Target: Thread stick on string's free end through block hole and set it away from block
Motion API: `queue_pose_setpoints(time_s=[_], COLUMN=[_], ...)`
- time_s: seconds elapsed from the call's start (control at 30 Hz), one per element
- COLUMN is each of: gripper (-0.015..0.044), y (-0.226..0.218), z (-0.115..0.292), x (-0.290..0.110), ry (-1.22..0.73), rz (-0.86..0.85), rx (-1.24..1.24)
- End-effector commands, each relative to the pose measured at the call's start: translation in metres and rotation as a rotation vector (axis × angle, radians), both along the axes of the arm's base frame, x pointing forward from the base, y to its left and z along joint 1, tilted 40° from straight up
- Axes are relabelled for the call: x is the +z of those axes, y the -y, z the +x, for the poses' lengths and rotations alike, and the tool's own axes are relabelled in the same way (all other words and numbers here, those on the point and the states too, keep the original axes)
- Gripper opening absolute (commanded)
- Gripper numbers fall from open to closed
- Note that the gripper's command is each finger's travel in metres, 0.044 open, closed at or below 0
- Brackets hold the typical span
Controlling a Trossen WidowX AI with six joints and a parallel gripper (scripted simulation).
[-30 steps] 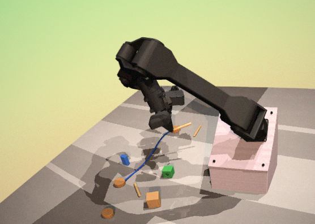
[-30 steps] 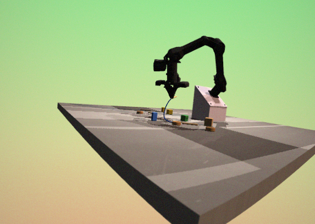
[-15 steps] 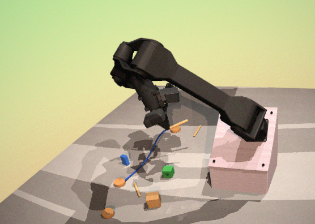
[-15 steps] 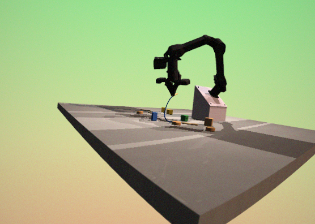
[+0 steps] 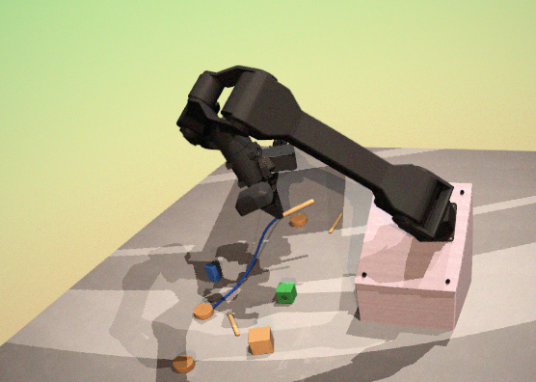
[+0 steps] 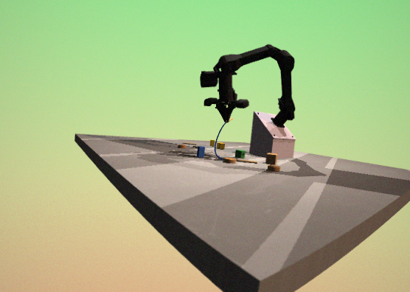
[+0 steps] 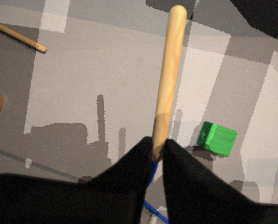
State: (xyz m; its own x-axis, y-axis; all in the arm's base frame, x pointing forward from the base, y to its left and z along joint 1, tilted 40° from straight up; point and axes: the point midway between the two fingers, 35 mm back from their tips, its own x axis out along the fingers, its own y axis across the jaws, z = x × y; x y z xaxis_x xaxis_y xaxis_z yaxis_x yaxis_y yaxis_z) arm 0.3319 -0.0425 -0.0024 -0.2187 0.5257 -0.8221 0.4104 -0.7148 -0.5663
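Note:
My gripper is shut on the thin wooden stick and holds it well above the table. Most of the stick juts out past the fingertips. The blue string hangs from the stick's held end in a curve down to the round wooden button on the table. The green block with the hole sits on the table right of the button, below and off to the side of the stick.
A blue block stands near the string. An orange cube, two more round discs and loose sticks lie around. The pink arm base stands at the right.

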Motion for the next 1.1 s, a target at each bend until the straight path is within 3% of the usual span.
queue_pose_setpoints(time_s=[0.0,0.27,0.53,0.83,1.07], gripper=[0.0000,0.0000,0.0000,0.0000,0.0000], y=[0.001,0.005,0.006,0.010,0.011], z=[0.001,0.007,0.008,0.013,0.014], x=[0.000,-0.003,-0.003,-0.006,-0.006], ry=[-0.043,-0.268,-0.306,-0.553,-0.569], rz=[0.000,0.021,0.024,0.047,0.051], rx=[-0.046,-0.315,-0.360,-0.657,-0.675])
